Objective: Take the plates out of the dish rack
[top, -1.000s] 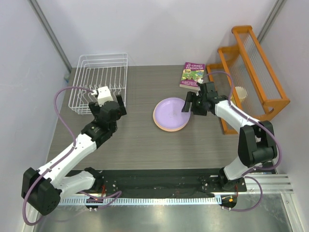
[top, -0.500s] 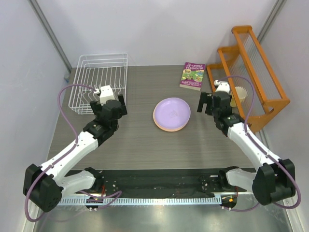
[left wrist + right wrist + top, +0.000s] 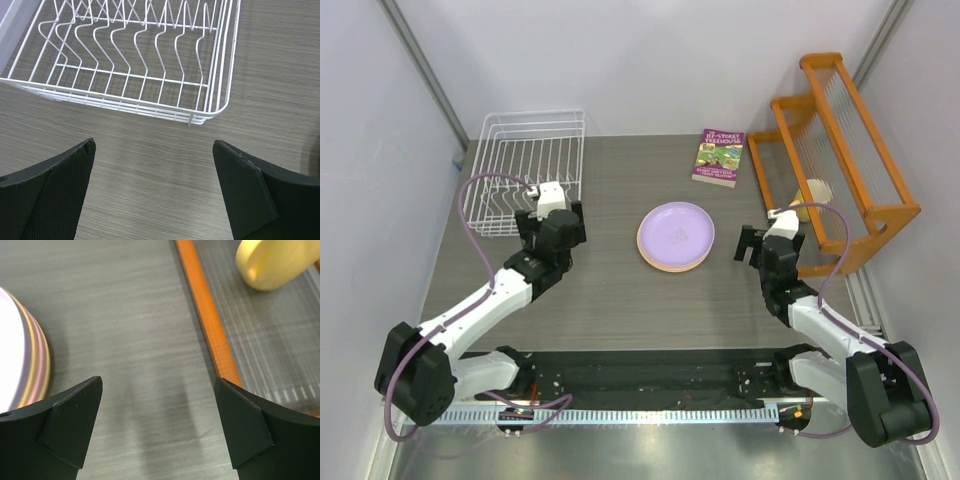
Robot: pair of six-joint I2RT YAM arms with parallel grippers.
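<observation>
right gripper (image 3: 159, 381): drawn back toward its base from the plates (image 3: 676, 236), fingers spread, holding nothing | left gripper (image 3: 154, 144): eased slightly down, fingers spread | dish rack (image 3: 120, 103): just ahead of left fingers | plates: stacked, lilac on top, left of right fingers | orange shelf rack (image 3: 202, 315), yellow cup (image 3: 272, 262): ahead-right of right fingers

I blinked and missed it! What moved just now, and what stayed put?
The right gripper left the right edge of the plate stack and drew back toward its base, open and empty. The left gripper, also open, dipped slightly. The plate stack, lilac on top, the white dish rack and the book stayed put.
</observation>
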